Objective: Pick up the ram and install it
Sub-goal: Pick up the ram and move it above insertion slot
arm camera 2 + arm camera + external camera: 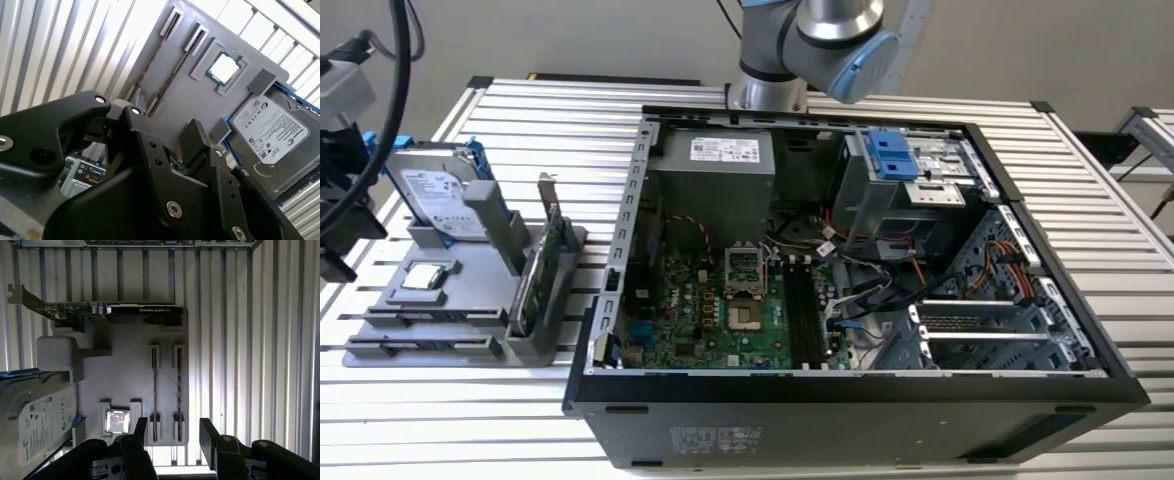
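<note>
The pincer [174, 434], spread and empty, hangs over the grey tray [125, 375] where the ram [178, 382] stands edge-up in its slot; a good grasp likely means straddling its thin faces squarely.

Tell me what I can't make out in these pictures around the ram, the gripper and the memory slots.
Ram: edge-on in the first wrist view, so its chips are hidden.
Gripper: open, but the first wrist view looks straight down, so its height over the ram is unclear.
Memory slots: too small in the exterior view to tell where their key notches are.
</note>
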Robot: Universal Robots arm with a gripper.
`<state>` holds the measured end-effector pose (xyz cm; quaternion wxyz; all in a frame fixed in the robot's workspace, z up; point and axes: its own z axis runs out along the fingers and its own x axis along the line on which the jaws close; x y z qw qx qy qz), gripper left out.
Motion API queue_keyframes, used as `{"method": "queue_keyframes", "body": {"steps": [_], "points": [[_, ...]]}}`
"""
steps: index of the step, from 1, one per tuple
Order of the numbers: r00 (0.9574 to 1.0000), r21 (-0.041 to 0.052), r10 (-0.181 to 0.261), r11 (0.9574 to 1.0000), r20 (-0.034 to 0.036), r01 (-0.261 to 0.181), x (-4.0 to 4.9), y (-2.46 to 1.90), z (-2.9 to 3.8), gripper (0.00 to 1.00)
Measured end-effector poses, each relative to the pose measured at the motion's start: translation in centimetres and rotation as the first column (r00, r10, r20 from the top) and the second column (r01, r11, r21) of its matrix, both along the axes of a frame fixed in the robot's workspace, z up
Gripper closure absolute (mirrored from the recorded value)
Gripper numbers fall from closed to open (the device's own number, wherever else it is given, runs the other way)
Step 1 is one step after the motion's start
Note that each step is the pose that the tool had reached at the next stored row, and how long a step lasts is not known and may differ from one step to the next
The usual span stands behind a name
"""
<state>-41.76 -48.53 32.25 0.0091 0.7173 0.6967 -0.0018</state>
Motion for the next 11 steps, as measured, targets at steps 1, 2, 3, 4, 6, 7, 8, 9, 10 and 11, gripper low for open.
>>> {"method": "queue_keyframes", "body": {"steps": [1, 2, 3, 4, 6, 7, 8, 9, 10, 11], "points": [[1.0000, -0.0001, 0.000, 1.0000, -0.0001, 0.000, 0.00, 0.00, -0.08, 0.00], [1.0000, 0.0000, 0.000, 1.0000, -0.0001, 0.000, 0.00, 0.00, -0.18, 0.00], [1.0000, 0.0000, 0.000, 1.0000, -0.0001, 0.000, 0.00, 0.00, -0.28, 0.00], [1.0000, 0.0000, 0.000, 1.0000, -0.0001, 0.000, 0.00, 0.00, -0.38, 0.00], [1.0000, 0.0000, 0.000, 1.0000, -0.0001, 0.000, 0.00, 0.00, -0.58, 0.00], [1.0000, 0.0000, 0.000, 1.0000, -0.0001, 0.000, 0.00, 0.00, -0.69, 0.00], [1.0000, 0.0000, 0.000, 1.0000, -0.0002, 0.000, 0.00, 0.00, -0.79, 0.00], [1.0000, -0.0001, 0.000, 1.0000, -0.0002, 0.000, 0.00, 0.00, -0.87, 0.00], [1.0000, -0.0001, 0.000, 1.0000, -0.0002, 0.000, 0.00, 0.00, -0.98, 0.00], [1.0000, 0.0000, 0.000, 1.0000, -0.0002, 0.000, 0.00, 0.00, -1.08, 0.00]]}}
